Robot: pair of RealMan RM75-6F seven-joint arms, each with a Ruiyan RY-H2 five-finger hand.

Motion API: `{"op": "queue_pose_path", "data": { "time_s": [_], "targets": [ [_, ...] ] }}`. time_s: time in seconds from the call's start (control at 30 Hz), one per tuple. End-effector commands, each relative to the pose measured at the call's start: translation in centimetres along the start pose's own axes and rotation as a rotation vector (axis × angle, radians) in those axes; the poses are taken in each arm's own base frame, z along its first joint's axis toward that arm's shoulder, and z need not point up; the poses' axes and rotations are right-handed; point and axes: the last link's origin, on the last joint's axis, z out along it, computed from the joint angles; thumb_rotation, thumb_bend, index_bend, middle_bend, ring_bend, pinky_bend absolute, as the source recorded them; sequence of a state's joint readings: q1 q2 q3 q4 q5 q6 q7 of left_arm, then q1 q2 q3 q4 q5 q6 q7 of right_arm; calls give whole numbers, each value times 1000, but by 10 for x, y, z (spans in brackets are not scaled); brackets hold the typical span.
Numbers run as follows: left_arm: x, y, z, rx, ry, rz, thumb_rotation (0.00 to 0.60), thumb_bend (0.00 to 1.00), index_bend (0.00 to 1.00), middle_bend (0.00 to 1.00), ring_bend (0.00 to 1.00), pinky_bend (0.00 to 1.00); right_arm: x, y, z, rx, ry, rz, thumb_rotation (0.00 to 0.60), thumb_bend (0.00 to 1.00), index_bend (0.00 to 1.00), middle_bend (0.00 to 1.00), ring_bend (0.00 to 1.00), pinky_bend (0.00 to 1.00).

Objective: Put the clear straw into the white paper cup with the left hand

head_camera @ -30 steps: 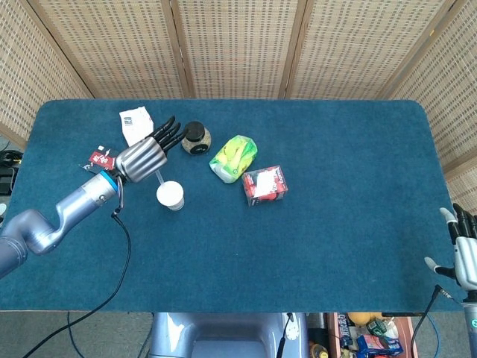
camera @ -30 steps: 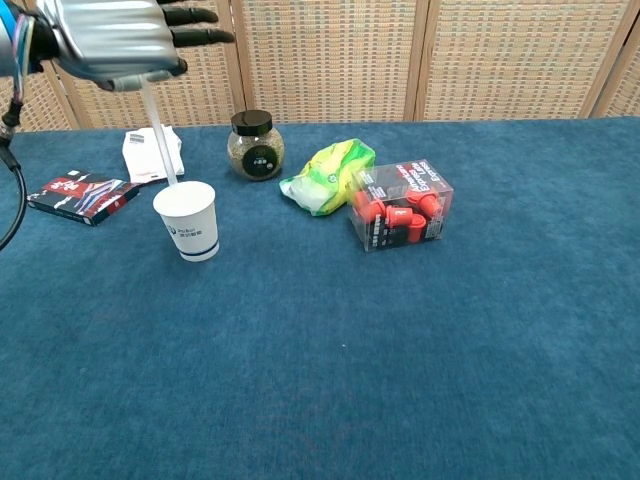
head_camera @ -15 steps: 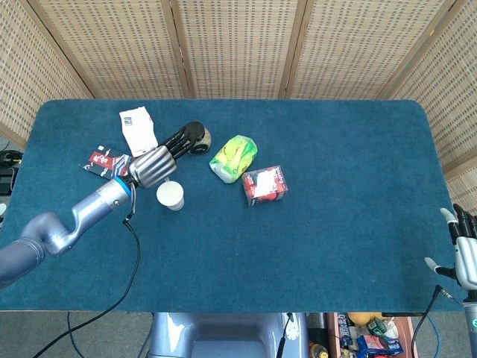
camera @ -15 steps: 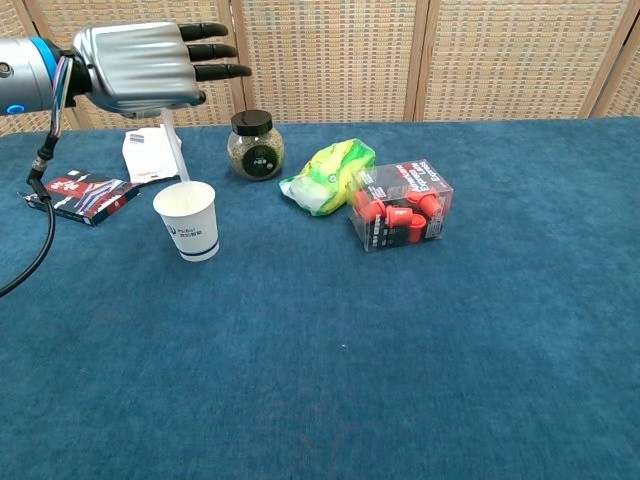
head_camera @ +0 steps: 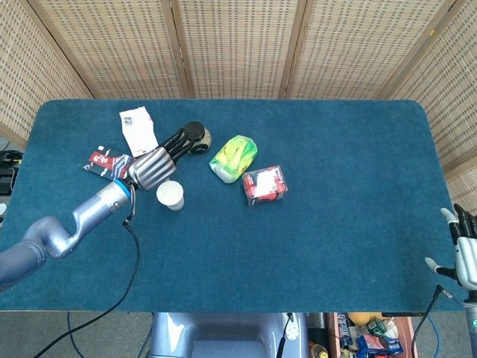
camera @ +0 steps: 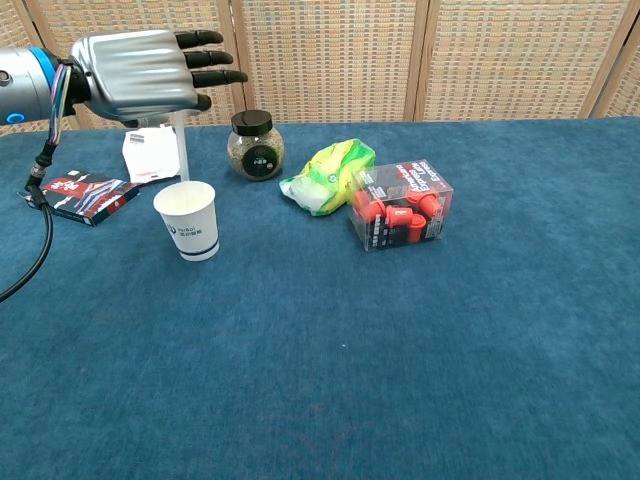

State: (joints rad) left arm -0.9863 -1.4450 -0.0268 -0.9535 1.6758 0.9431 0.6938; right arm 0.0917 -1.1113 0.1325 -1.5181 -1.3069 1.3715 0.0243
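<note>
Clear straw (camera: 181,150) hanging near-upright under the left hand (camera: 135,75), pinched there, lower end dipping behind the rim of the white paper cup (camera: 187,221) toward the tabletop's far-left corner; whether inside the mouth, not resolving. Judging insertion nearly done, release remaining. Right hand (head_camera: 463,253) idling off the near-right corner, fingers apart, holding nothing.

Jar (camera: 252,144) and booklet (camera: 82,194) flanking cup (camera: 188,220)
</note>
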Motion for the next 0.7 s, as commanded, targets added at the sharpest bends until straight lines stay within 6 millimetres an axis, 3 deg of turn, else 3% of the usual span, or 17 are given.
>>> {"op": "queue_pose_path", "data": {
  "time_s": [0.03,0.17,0.3,0.43,0.5,0.6,0.7],
  "targets": [
    [1,-1,-1,13,5,-14,600,457,111,0,0,0,0,0,0,1,1,1,600,0,0,0,0,0],
    [2,-3,-5,39,14,-52,600,449,4,0,0,0,1,0,-1,3,3,3,600,0,0,0,0,0],
    [7,-11,-14,87,41,-115,600,424,0,0,0,0,1,-2,-3,9,4,2,600,0,0,0,0,0],
    [15,-22,-32,190,78,-321,600,237,0,0,0,0,2,-3,-3,13,5,3,600,0,0,0,0,0],
    [19,-28,-48,260,89,-492,600,173,0,0,0,0,2,-3,-4,17,6,4,600,0,0,0,0,0],
    [17,-31,-90,369,59,-786,600,120,0,0,0,0,3,-5,-6,27,9,9,600,0,0,0,0,0],
    [15,-30,-124,435,18,-891,600,97,0,0,0,0,3,-6,-7,35,10,10,600,0,0,0,0,0]
  ]
}}
